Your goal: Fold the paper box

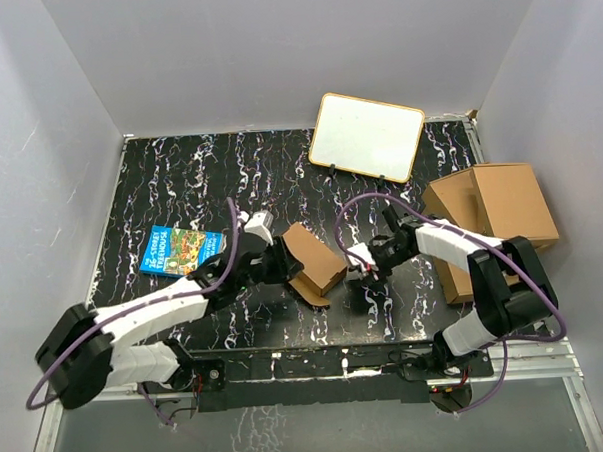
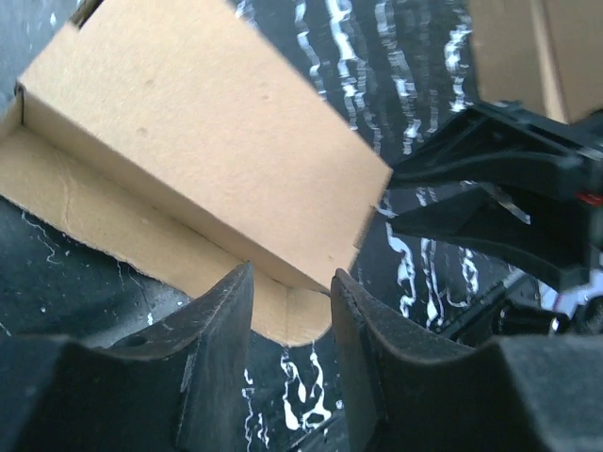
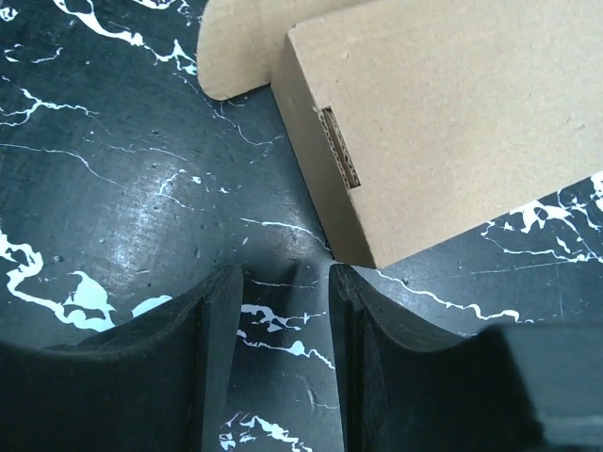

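Spotted L gripper [image 2: 292, 273] mid-table, arm in from near-left. Read its gap as narrow, not clamped on anything. Saw lower flap edge of paper box [image 2: 198, 151] right at that gap; couldn't tell contact. Spotted R gripper [image 3: 285, 273] in from near-right, also at a narrow gap w/ nothing in it, only bare table [image 3: 113, 188] showing through. Found box corner just beside its right finger; couldn't tell if touching. Located box approx centre of table, between the 2 grippers, partly folded: one big panel tilted up, side wall raised, a rounded flap sticking out low at the table. Saw via L wrist cam the R gripper tips split apart, just beside box's right corner. Logged blue book [image 1: 182, 249] lying flat, left of L gripper, well apart from box. Logged pile of bigger cardboard boxes [image 1: 491, 218] at right edge of table, right of R gripper. Noted whiteboard [image 1: 368, 135] propped tilted at far side, right of centre.
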Available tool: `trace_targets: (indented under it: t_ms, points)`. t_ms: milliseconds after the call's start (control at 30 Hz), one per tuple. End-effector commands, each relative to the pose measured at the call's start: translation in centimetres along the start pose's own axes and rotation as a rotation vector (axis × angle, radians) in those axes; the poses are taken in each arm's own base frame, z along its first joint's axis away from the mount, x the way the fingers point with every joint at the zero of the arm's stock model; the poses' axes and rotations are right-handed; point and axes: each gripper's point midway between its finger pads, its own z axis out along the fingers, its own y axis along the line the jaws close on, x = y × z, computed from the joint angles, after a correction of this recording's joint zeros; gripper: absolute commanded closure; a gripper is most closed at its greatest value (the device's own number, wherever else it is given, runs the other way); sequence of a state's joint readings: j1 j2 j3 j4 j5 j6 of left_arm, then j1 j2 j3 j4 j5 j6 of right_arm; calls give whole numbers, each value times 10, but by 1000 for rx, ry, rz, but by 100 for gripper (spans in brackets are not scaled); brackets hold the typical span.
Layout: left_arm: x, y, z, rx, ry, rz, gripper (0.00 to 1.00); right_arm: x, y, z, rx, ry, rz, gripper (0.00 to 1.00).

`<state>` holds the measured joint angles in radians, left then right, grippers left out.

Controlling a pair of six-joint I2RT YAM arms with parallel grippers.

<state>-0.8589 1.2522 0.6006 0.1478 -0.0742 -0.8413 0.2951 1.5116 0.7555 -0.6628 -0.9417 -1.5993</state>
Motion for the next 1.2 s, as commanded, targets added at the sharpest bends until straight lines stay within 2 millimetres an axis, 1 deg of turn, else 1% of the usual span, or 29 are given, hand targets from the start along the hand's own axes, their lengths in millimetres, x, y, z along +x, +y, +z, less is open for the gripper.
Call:
trace_targets:
  t_ms: [0, 67, 100, 133, 200, 267, 333, 367, 433, 500, 600, 700, 867, 1033, 1167]
  points:
    - [-24, -29, -40, 198, -111, 234, 61, -19, -4, -7, 22, -21, -107, 54]
    - [-25, -47, -60, 335, -157, 362, 53, -20, -13, -17, 61, 3, -104, 53]
    - [-23, -53, -70, 406, -189, 431, 52, -25, -15, -22, 77, -11, -103, 52]
    - [-20, -56, -76, 464, -225, 500, 52, -31, -18, -26, 96, -38, -101, 49]
    - [-6, -57, -85, 577, -289, 657, 51, -50, -25, -33, 137, -125, -55, 43]
    - [3, -57, -90, 636, -348, 783, 50, -67, -38, -38, 172, -210, 113, 41]
    - [10, -56, -89, 659, -395, 878, 49, -78, -51, -42, 191, -273, 275, 40]
    - [13, -57, -89, 662, -415, 913, 49, -82, -63, -44, 214, -302, 349, 38]
    - [25, -64, -86, 677, -418, 996, 48, -81, -74, -43, 233, -333, 521, 38]
    - [42, -63, -73, 643, -365, 1098, 46, -76, -78, -39, 224, -348, 631, 38]
    - [60, -62, -55, 592, -291, 1204, 46, -68, -85, -35, 230, -353, 761, 38]
    - [71, -58, -40, 559, -258, 1239, 48, -57, -88, -29, 227, -337, 830, 38]
    - [76, -58, -26, 532, -238, 1241, 49, -44, -93, -24, 216, -298, 907, 39]
    - [79, -55, -16, 498, -191, 1262, 49, -33, -90, -14, 181, -286, 1011, 41]
    - [78, -59, -11, 494, -191, 1258, 51, -25, -87, -8, 158, -269, 1070, 42]
